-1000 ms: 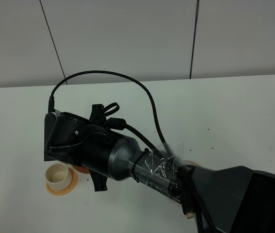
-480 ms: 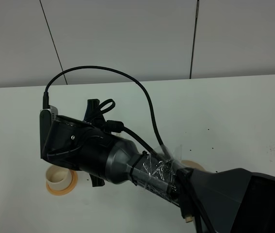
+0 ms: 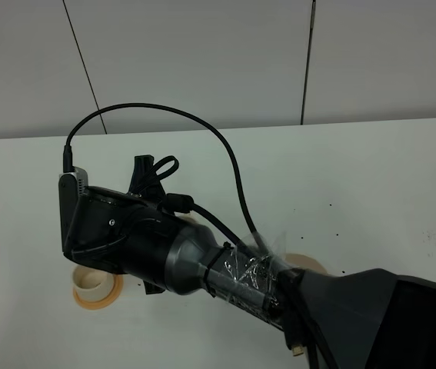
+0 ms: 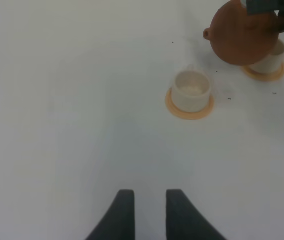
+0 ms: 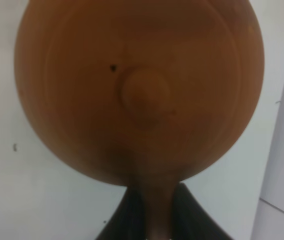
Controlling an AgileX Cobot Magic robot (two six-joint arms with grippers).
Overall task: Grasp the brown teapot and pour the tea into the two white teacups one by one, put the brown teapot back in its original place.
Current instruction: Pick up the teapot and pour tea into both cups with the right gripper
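We see the right fingers [image 5: 134, 216] closed tight on the handle [image 5: 154, 215] of the brown teapot [image 5: 139, 90]. The handle runs between them and the round body sits just past their tips, with the lid knob [image 5: 146, 92] facing the wrist camera. The pot is off the beige mat [image 3: 307, 261], which lies back along the right arm [image 3: 202, 261], well behind those fingers and partly covered by the arm.

The left fingers [image 4: 127, 210] stand apart with only bare bench [image 4: 71, 100] between them, and they hold nothing. Well ahead of their tips the near teacup [image 4: 192, 89] stands upright on an orange coaster [image 4: 189, 109]. Farther ahead and off to one side, the teapot hangs in the right fingers, its spout [image 4: 208, 34] pointing toward the space beyond the near teacup. The far teacup [image 4: 272, 59] shows just under the pot, partly hidden by it, on a second coaster [image 4: 264, 75]. We cannot tell whether the pot touches that cup, or whether anything is running from the spout.

From the high camera the right arm reaches across the bench and hides the pot, and a black cable [image 3: 202, 127] loops above the arm.
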